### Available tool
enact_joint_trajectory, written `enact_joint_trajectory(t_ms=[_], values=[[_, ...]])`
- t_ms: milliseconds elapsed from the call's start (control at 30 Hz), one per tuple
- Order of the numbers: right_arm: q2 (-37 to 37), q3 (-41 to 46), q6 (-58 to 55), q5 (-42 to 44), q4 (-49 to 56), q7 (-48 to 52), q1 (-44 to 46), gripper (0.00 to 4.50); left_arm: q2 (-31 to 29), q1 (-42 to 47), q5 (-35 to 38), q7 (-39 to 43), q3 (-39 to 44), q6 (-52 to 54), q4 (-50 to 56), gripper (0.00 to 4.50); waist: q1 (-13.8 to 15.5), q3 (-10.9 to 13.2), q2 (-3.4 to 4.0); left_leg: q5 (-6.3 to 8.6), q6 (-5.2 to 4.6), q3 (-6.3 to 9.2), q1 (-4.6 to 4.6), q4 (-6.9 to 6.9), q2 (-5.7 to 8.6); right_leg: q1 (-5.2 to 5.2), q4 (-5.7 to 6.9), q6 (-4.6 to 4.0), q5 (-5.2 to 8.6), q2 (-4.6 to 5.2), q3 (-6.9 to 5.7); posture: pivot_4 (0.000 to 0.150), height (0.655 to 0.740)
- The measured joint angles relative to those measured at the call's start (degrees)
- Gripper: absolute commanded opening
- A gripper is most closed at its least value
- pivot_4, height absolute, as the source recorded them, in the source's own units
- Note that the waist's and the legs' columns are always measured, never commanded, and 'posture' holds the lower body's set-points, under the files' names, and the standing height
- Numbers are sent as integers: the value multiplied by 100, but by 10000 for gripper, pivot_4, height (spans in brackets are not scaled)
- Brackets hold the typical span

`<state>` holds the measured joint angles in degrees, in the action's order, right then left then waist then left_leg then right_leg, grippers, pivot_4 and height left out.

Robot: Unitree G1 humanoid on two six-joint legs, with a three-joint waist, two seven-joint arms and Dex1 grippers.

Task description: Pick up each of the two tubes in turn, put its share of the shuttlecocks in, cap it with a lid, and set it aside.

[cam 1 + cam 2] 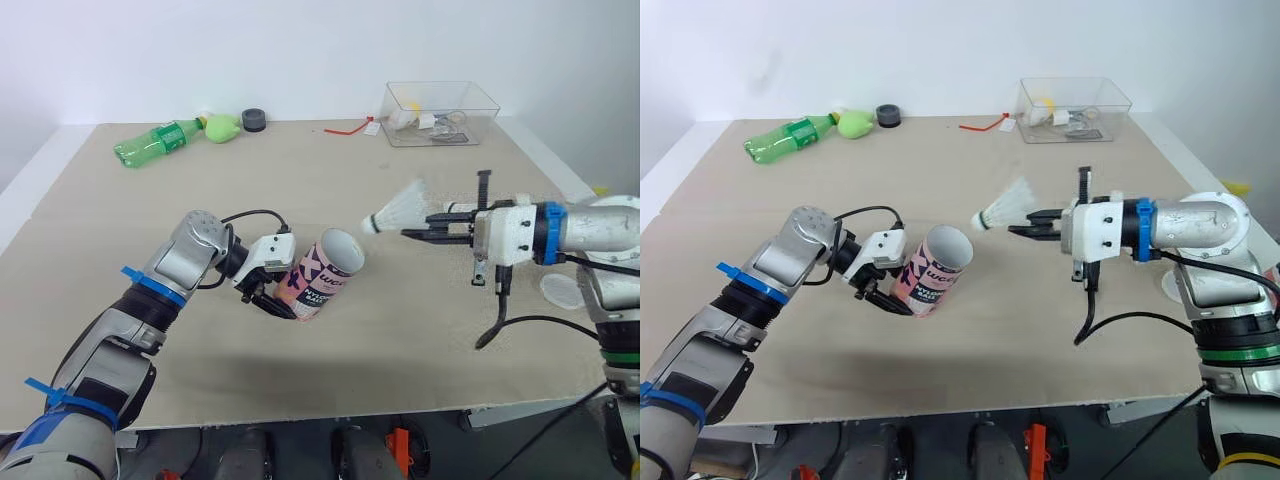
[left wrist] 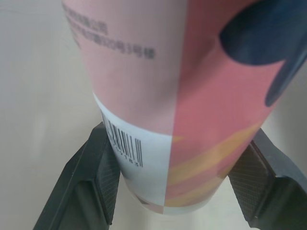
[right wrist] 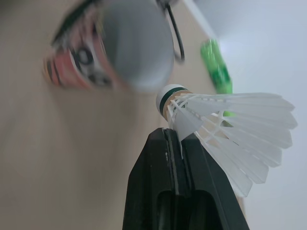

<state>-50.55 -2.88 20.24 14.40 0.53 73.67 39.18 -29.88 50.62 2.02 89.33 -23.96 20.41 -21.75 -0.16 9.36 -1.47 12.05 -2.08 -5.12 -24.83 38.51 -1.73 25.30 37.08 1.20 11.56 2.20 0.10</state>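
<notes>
A pink patterned tube (image 1: 322, 274) is held tilted just above the table, its open mouth facing up and right; my left gripper (image 1: 272, 292) is shut on its lower end, the two pads (image 2: 103, 167) pressing either side. To the right of the mouth, my right gripper (image 1: 418, 229) is shut on a white feather shuttlecock (image 1: 395, 212), whose cork points at the tube's opening from a short distance. The tube (image 3: 91, 57) sits behind the shuttlecock (image 3: 225, 120) in the right wrist view.
A green plastic bottle (image 1: 160, 140), a green object (image 1: 222, 127) and a dark round lid (image 1: 254, 120) lie at the table's far left. A clear box (image 1: 440, 112) stands at the far right. A white lid (image 1: 560, 289) lies by the right edge.
</notes>
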Motion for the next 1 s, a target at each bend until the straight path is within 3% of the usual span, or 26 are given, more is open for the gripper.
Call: enact_joint_trajectory(t_ms=[133, 500, 1000], values=[[202, -245, 183, -26, 50, 135, 465, 371, -2, -1, 28, 36, -28, 92, 62, 26877, 3, 0, 0, 0, 0, -3, -2, 2, 1, 1, 0, 0, 0, 3, 2, 1500, 7400], [274, -650, 254, -26, 263, 516, 486, 371, -5, -6, 38, 56, -30, 184, 98, 26877, 49, 0, 0, 2, -2, -1, -8, 3, 6, 5, 0, -19, -7, 9, -2, 1500, 7400], [486, -880, 524, -261, -118, 788, 702, 371, 209, -7, 22, -522, 27, -632, -286, 26877, 52, 0, -1, 0, 0, -4, -7, 6, 5, 3, 1, -24, -15, 10, -1, 1500, 7400]])
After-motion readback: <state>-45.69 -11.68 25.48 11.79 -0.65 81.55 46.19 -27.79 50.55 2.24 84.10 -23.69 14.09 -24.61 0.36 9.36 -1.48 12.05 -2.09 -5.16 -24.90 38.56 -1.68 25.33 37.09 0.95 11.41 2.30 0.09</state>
